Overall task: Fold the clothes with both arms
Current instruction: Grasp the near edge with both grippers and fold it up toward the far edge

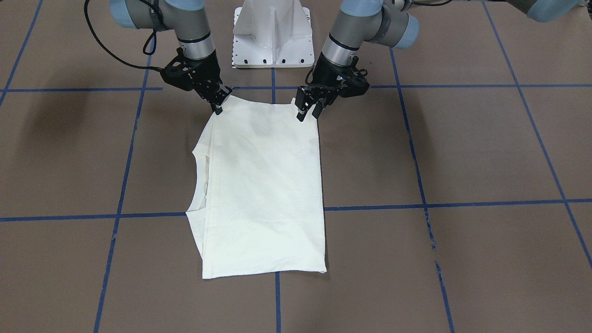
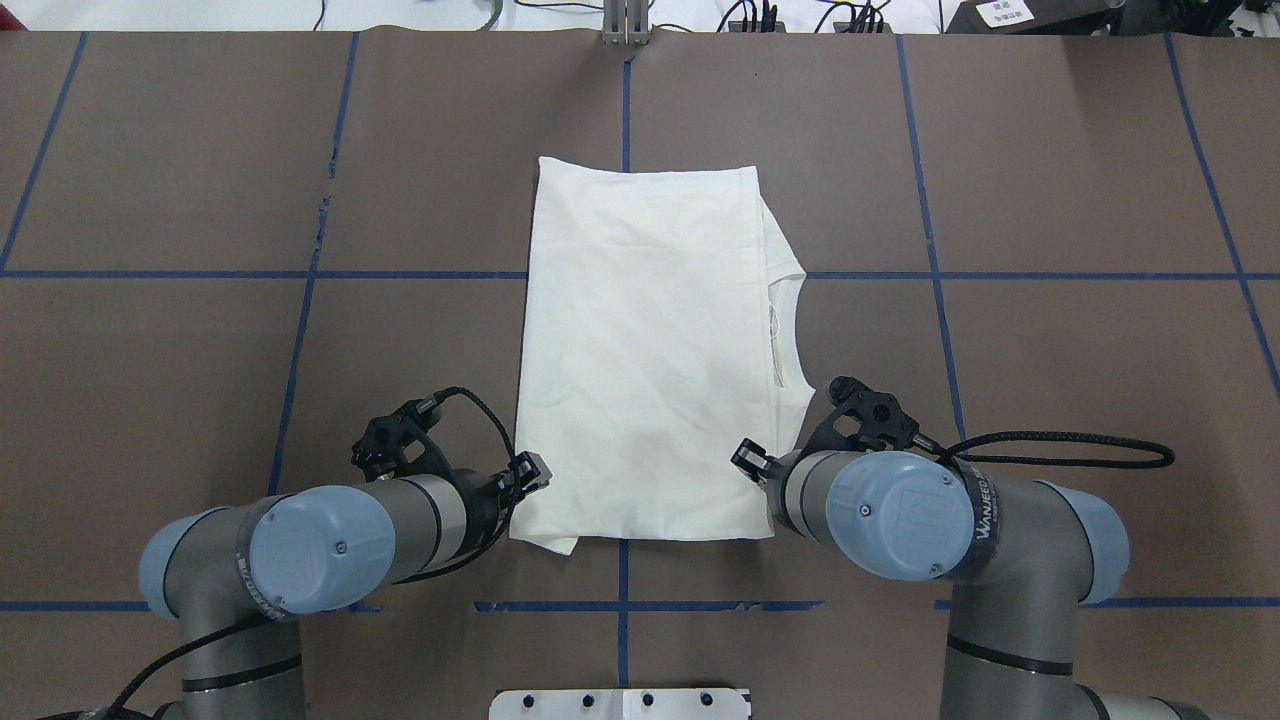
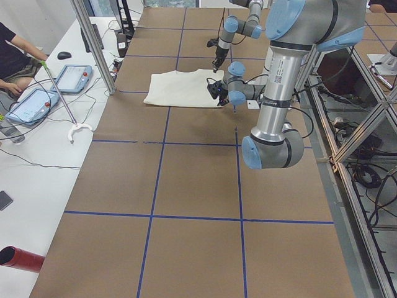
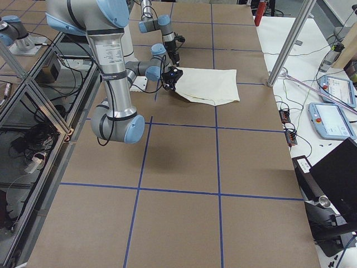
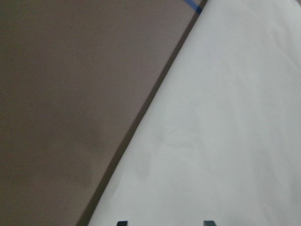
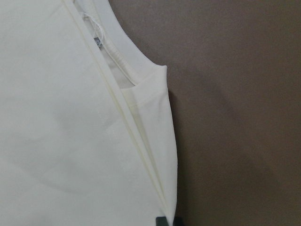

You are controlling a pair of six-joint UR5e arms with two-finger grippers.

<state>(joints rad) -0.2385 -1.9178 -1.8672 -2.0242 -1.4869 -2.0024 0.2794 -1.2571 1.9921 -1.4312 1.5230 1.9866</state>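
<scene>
The black two-finger left gripper (image 1: 308, 110) is positioned at the near left corner of the cream fabric T-shirt (image 1: 263, 185), with its jaws spread apart and nothing held. The T-shirt is laid flat as a folded rectangle at the middle of the brown table marked with blue tape lines (image 1: 462, 148), plain side up, ribbed neckline (image 1: 203, 180) toward the right. The black two-finger right gripper (image 1: 217, 104) appears clamped on the near right corner. If one corner alone is lifted, the cloth could be skewed. A pinch taking only the top layer could pull the stacked layers apart.
</scene>
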